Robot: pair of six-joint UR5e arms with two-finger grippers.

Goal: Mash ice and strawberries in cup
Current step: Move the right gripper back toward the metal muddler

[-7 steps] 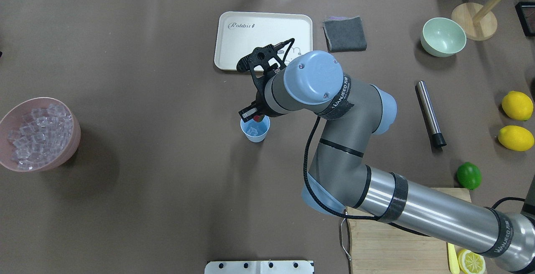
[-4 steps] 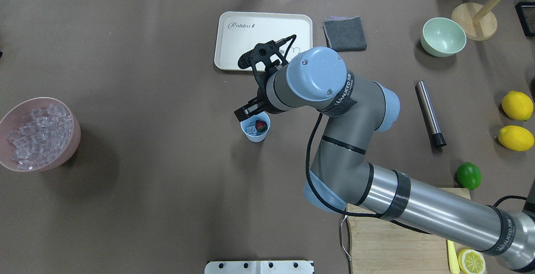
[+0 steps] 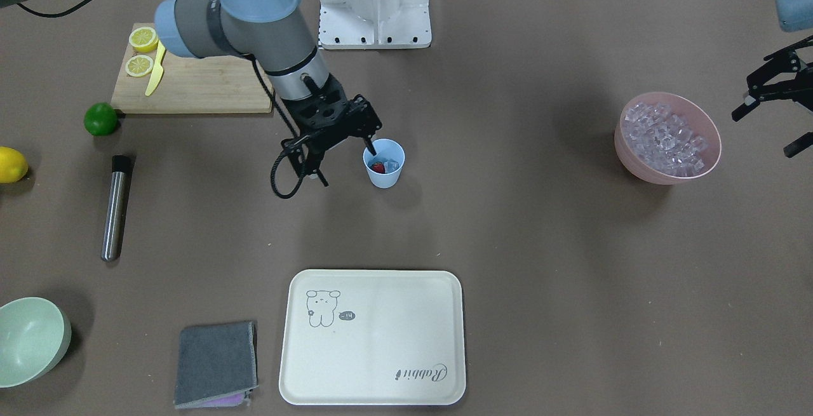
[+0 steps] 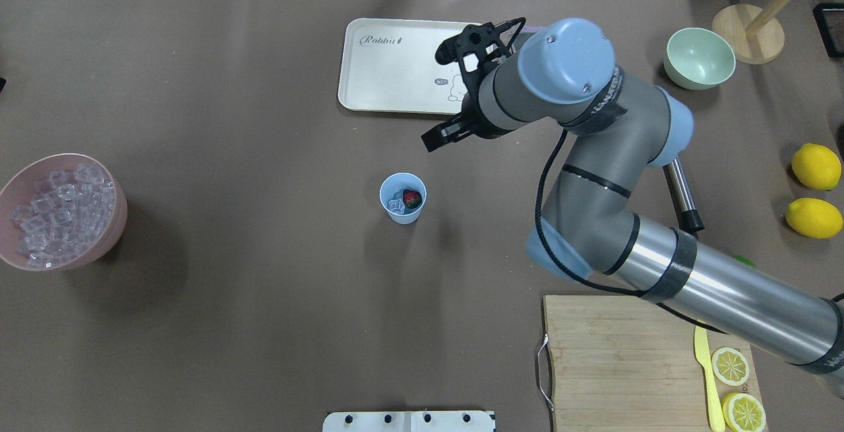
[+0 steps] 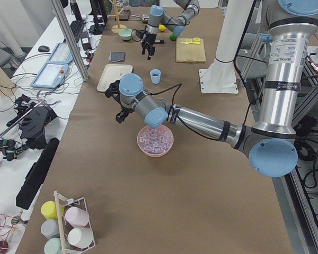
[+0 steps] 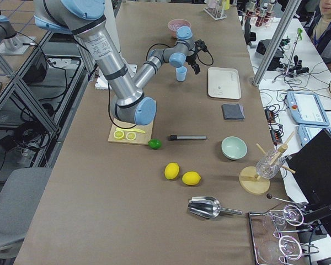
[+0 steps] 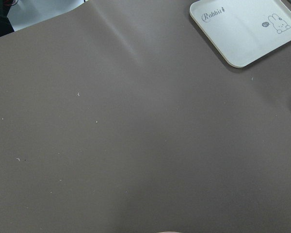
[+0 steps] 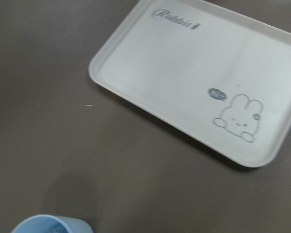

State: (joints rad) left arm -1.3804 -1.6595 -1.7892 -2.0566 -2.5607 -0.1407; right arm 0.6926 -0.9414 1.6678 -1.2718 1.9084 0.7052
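The light blue cup (image 4: 403, 214) stands mid-table with one red strawberry (image 4: 412, 199) and a few clear ice cubes (image 4: 395, 206) inside; the strawberry (image 3: 378, 167) also shows in the front view. My right gripper (image 3: 346, 162) is open and holds nothing. It hangs above the table on the tray side of the cup, one fingertip (image 4: 436, 140) pointing back toward it. In the right wrist view only the cup's rim (image 8: 51, 223) shows, at the bottom edge. My left gripper (image 3: 765, 130) is open and empty beside the pink bowl (image 3: 714, 162) of ice (image 4: 62, 211).
A cream tray (image 4: 395, 62) lies beyond the cup. A steel cylinder (image 3: 114, 209), grey cloth (image 3: 216, 362), pale green bowl (image 4: 699, 57), lime (image 3: 100, 119) and lemons (image 4: 816, 166) lie on my right. A cutting board (image 4: 613, 359) with lemon slices sits near my base.
The right gripper let the strawberry drop into the cup. It then rose and drew away toward the tray, still open.
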